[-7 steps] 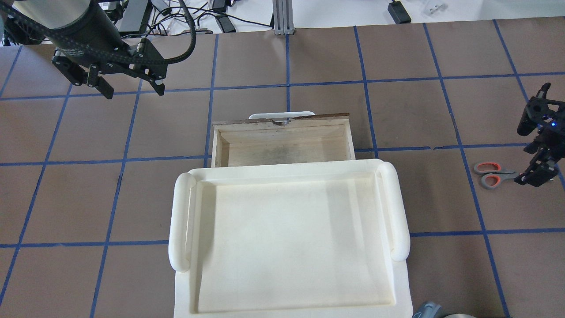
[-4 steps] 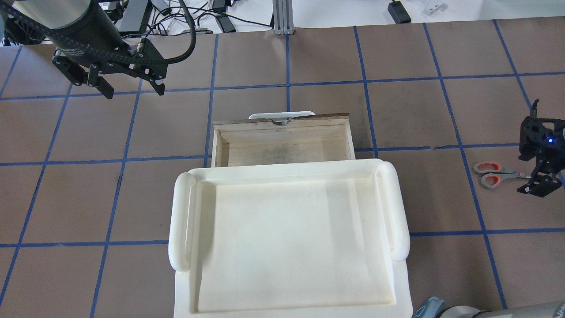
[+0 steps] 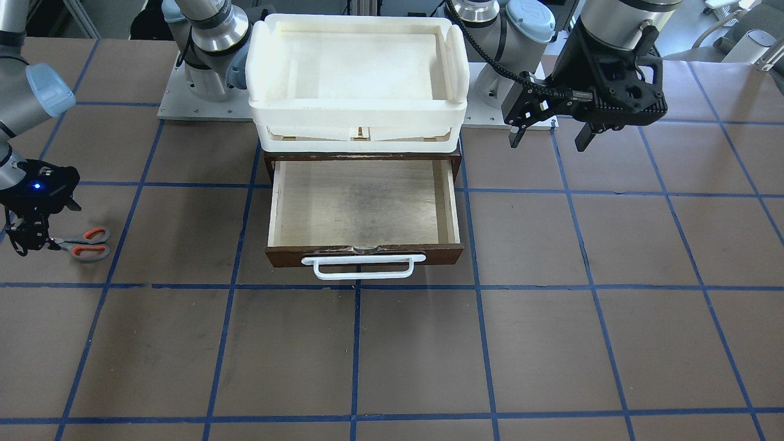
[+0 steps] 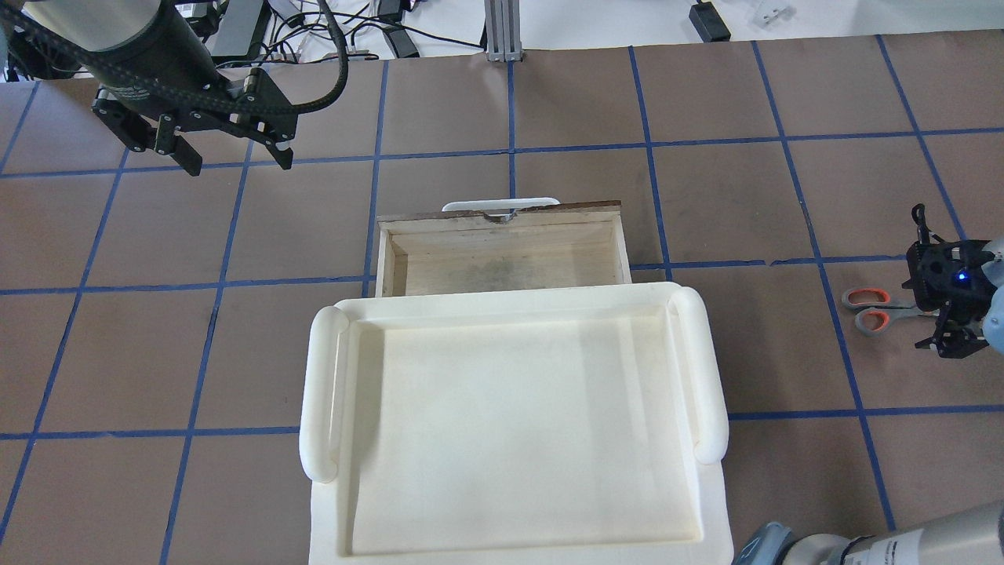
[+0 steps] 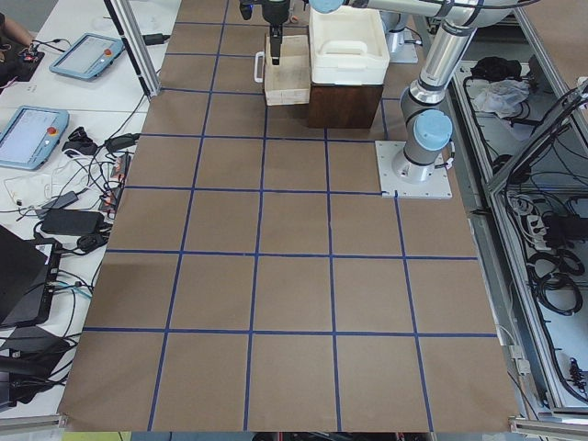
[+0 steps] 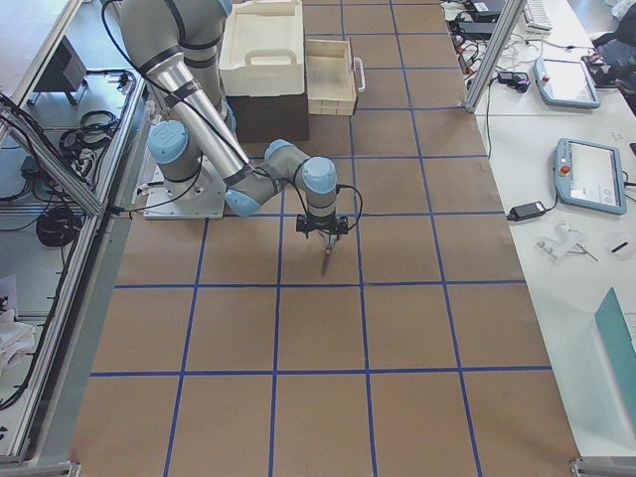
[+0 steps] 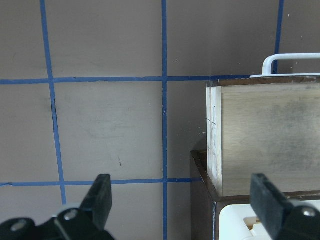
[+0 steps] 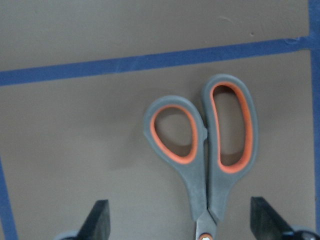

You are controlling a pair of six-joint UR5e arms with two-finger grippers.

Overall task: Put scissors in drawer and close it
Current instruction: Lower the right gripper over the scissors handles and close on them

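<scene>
Scissors [image 4: 871, 310] lay flat on the brown tabletop, well in from its edge on the robot's right and well apart from the drawer [image 3: 361, 208]. Handle loops pointed toward mid-table; blades stuck out past the right gripper [image 8: 180, 220]. That gripper hung low over them, jaws spread, one finger on either side of the pivot; contact could not be told. Drawer stood pulled out at mid-table, white bar handle [image 3: 362, 267] toward the operators' edge. White tray [image 3: 357, 110] sat atop the dark cabinet [image 5: 344, 106]. Left gripper [image 4: 235, 161] hovered high between drawer and left edge, jaws spread.
</scene>
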